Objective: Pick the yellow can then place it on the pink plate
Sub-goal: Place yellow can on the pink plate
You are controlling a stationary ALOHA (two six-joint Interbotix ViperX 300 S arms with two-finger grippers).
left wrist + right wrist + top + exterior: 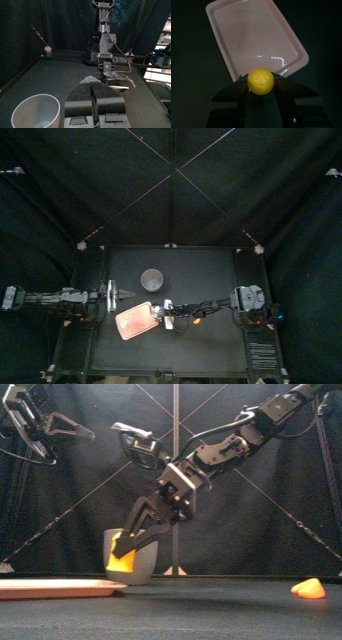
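Black curtains ring the small dark table point(201, 268), and on it lie the pink tray point(251, 35), a tall grey cup point(152, 279) behind it and a small orange toy point(309, 588) well off to the right; your right gripper point(128, 549) is clamped on the yellow can point(260, 81), which shows as a round yellow shape pinched between the two jaws and lifted clear of the table; from the wrist camera it hangs over the tray's near rim rather than its middle, so the step in hand, as I judge it, is the carry and set-down; move the can further in over the flat floor of the tray before you lower, because a release at the rim would likely let it roll off onto the table; come down slowly until it is just above the tray or touching it, then part the jaws gently so the round body is not flicked sideways; from the front the cup stands close behind the gripper, so mind the jaws do not brush it on the way down or on the retreat; lift straight up afterwards rather than dragging across the tray, which looks light enough to slide; your left gripper point(93, 100) rests at the table's left side, jaws closed on nothing, and needs no part in this.
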